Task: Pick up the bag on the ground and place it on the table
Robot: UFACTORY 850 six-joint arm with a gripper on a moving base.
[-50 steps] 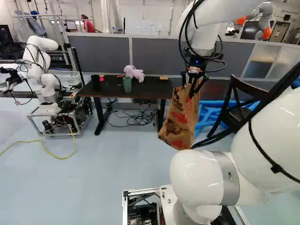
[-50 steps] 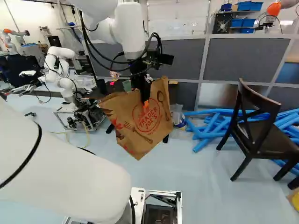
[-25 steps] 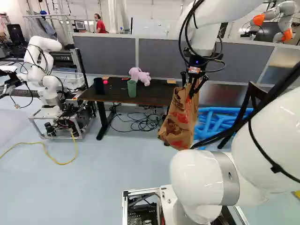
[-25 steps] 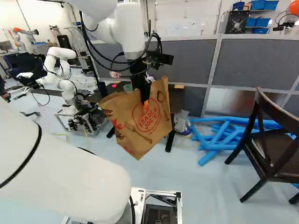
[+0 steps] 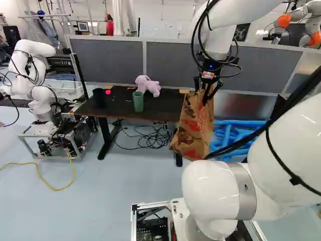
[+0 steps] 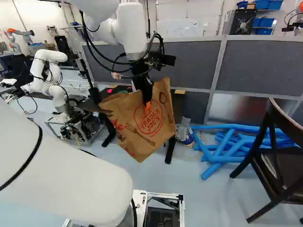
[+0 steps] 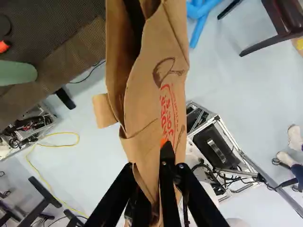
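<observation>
Pinched nearly closed on the paper grocery bag, the end effector should rise before easing toward the tabletop at eleven o'clock.

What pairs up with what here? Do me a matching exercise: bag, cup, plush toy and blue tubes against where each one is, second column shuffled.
Things:
1. paper bag
2. green cup
3. pink plush toy
4. blue tubes

Places:
A. on the table, toward its far edge
B. heaped on the floor
C. held in the gripper, off the ground
D. on the table, nearer the base than the other light-coloured thing listed

Pairs: 1-C, 2-D, 3-A, 4-B
</observation>
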